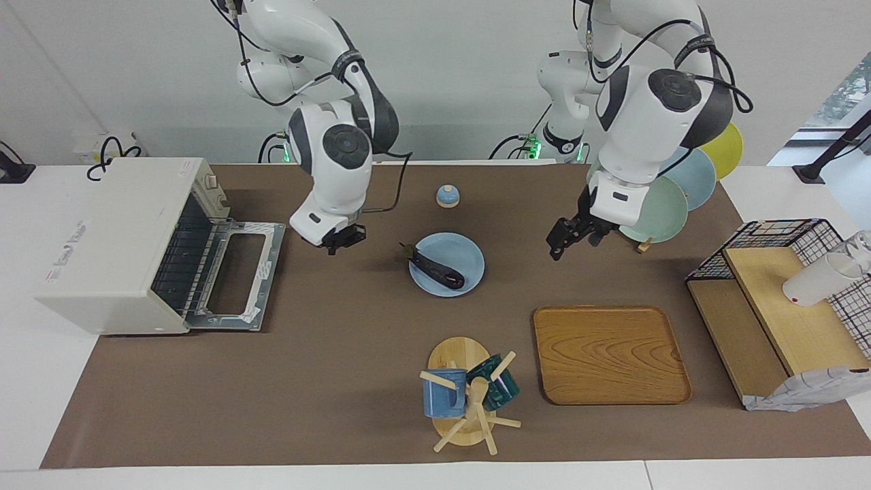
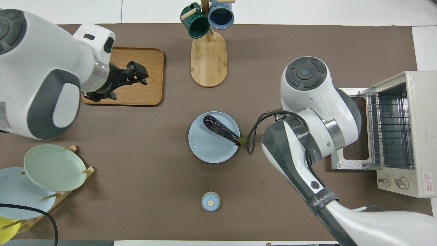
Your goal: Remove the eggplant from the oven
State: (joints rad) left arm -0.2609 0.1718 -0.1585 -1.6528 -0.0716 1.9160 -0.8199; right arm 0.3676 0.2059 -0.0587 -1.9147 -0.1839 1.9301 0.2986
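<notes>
The dark, glossy eggplant (image 1: 437,269) (image 2: 221,130) lies alone on a light blue plate (image 1: 467,256) (image 2: 208,151) at mid table. The off-white oven (image 1: 112,238) (image 2: 406,136) stands at the right arm's end, its door folded down and its wire rack bare. My right gripper (image 1: 339,240) hangs shut and empty over the mat between the oven door and the plate; in the overhead view its own wrist hides it. My left gripper (image 1: 570,238) (image 2: 138,72) is open and empty, raised over the wooden tray's edge.
A wooden tray (image 1: 610,354) and a mug tree (image 1: 468,398) sit farther from the robots. A small blue dome (image 1: 447,196) lies nearer to them. A plate rack (image 1: 663,197) and a black wire basket rack (image 1: 782,248) stand at the left arm's end.
</notes>
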